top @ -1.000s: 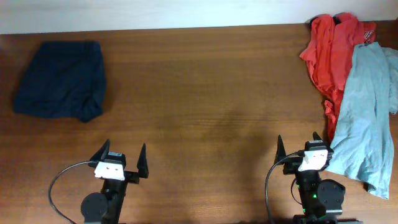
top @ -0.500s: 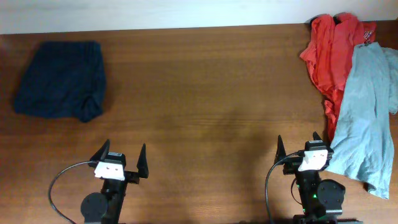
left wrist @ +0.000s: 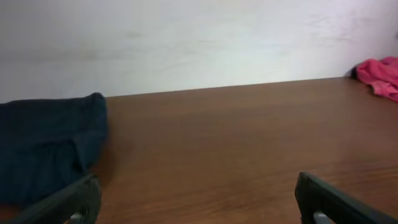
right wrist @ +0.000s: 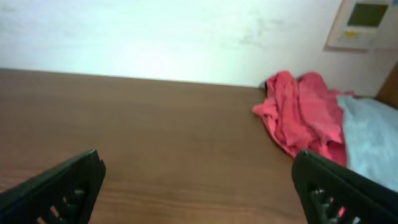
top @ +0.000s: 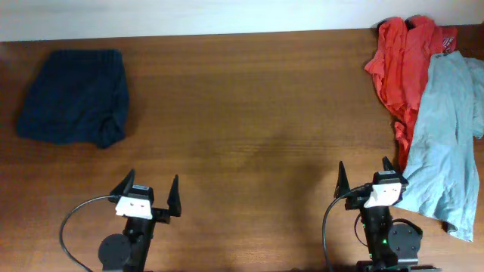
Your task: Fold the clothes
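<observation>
**Fig. Opening of the fold, both arms at the near edge of the bench (top: 249, 113).** The left hand (top: 153, 175) and the right hand (top: 363, 165) both stood with fingers spread wide and held nothing.

The pale blue-grey T-shirt (top: 442, 143) lay crumpled at the far right, just beside the right hand, overlapping the orange-red shirt (top: 401, 60). The dark navy garment (top: 72, 97) lay well apart at the far left.

The step in hand was judged to be the first pick-up. It would go best if the right hand took the T-shirt alone, at an outer edge clear of the orange-red cloth. The shirt should then be drawn onto the bare middle of the bench and spread flat before any crease was made. A pinch through both layers would likely drag the two shirts together.

Not resolved:
- The right margin of the T-shirt ran out of the overhead view.
- Collar, sleeves and hem of the T-shirt could not be told apart.
- No print was legible on the orange-red shirt.
- Whether the navy garment was already folded could not be told.
- Of the hands, each wrist view showed only its own fingertips.
</observation>
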Robot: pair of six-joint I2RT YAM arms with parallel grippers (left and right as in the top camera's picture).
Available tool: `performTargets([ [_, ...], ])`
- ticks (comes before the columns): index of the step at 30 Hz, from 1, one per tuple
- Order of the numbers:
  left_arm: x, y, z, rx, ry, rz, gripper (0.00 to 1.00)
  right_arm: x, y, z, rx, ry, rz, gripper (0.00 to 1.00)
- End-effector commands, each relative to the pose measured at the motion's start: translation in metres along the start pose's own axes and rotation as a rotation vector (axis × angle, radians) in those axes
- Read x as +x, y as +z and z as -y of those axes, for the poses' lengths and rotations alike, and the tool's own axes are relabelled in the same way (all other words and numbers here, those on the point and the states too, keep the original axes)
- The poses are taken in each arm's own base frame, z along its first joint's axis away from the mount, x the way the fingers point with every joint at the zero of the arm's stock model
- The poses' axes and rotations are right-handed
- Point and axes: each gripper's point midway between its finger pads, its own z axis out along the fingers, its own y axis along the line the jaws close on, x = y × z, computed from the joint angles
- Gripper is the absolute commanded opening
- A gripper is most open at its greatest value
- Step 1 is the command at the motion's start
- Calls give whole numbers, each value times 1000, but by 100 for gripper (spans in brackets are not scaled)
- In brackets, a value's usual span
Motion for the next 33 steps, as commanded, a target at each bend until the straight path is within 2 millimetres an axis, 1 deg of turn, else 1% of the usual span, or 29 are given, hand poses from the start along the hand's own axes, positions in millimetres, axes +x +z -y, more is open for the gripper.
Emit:
performTargets([
  [1, -8, -1, 14, 80, 8, 39, 99, -11, -1, -6, -39, 41, 43, 98],
  [2, -12, -2, 17, 99, 9, 51, 99, -18, -2, -6, -40, 65, 64, 99],
  [3, -16, -2, 19, 113, 4, 62, 99, -31, -4, -5, -40, 86, 97, 99],
  [7, -39, -3, 19, 112, -3, 85, 99, -78, -12, -3, -40, 88, 174, 99],
  [9, -54, -2, 18, 112, -3, 82, 99, -97, -14, -1, -40, 88, 169, 98],
  [12, -78, 5, 17, 114, -9, 60, 99, -118, -8, 0, -45, 93, 126, 98],
  [13, -96, 14, 19, 139, -14, 36, 99, -131, 0, -2, -64, 95, 88, 99],
  [17, -129, 42, 34, 262, -35, -35, 99, -153, 23, -7, -118, 107, -11, 98],
  [19, -140, 60, 40, 327, -60, -102, 99, -163, 37, -7, -125, 116, -74, 99],
  [22, -149, 90, 43, 381, -116, -238, 99, -175, 59, -4, -127, 123, -172, 99],
  [25, -152, 122, 42, 397, -169, -392, 99, -184, 83, -1, -129, 140, -285, 98],
  [28, -156, 152, 46, 423, -166, -476, 99, -190, 108, 1, -131, 153, -384, 98],
  [30, -162, 170, 53, 451, -175, -516, 99, -193, 127, 2, -135, 162, -433, 98],
  [32, -167, 185, 64, 497, -182, -530, 99, -195, 143, 0, -157, 172, -469, 98],
  [33, -166, 197, 69, 513, -183, -537, 99, -191, 155, 0, -162, 177, -497, 98],
])
